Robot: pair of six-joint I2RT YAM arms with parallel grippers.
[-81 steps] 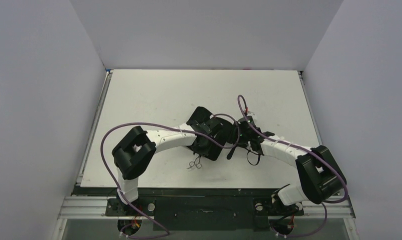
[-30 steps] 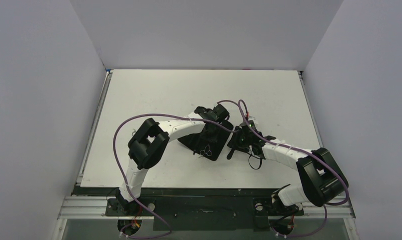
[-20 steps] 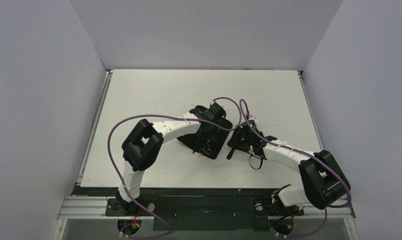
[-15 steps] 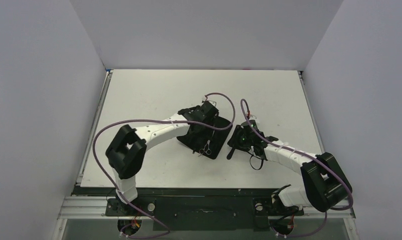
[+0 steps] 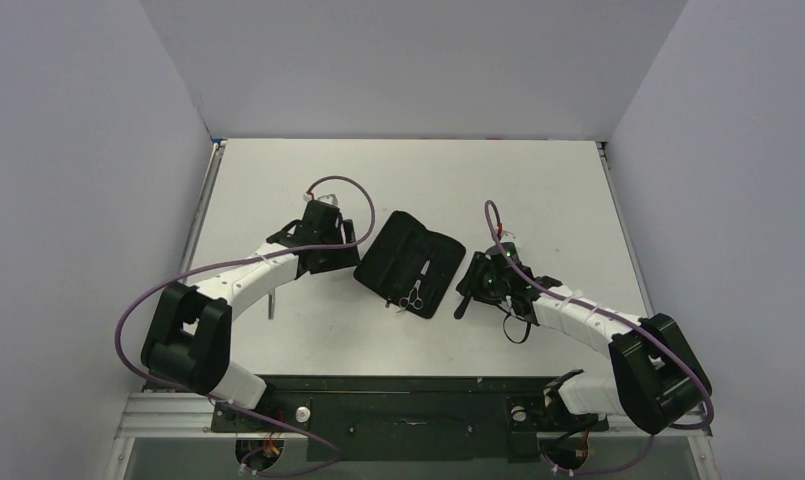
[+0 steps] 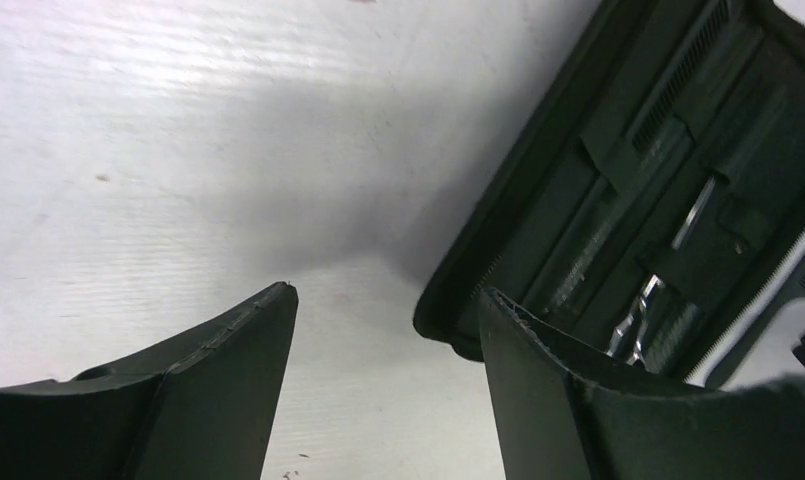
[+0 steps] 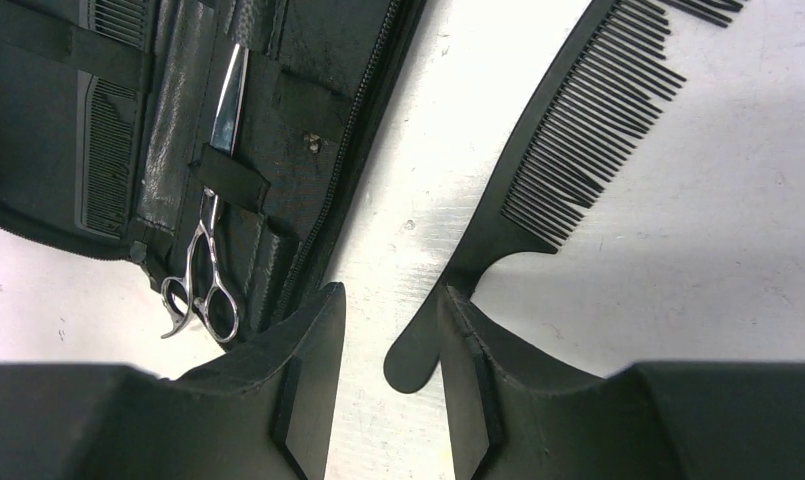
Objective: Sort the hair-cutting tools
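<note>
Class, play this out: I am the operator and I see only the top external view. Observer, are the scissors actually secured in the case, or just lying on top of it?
Observer: The right wrist view shows the scissors tucked under a strap inside the open case, finger rings at its edge.
Operator: Has the right gripper got the comb?
Observer: Not clamped. The comb lies flat on the table beside the case, its handle tip between the fingers of the right gripper, with a gap showing on one side.
</note>
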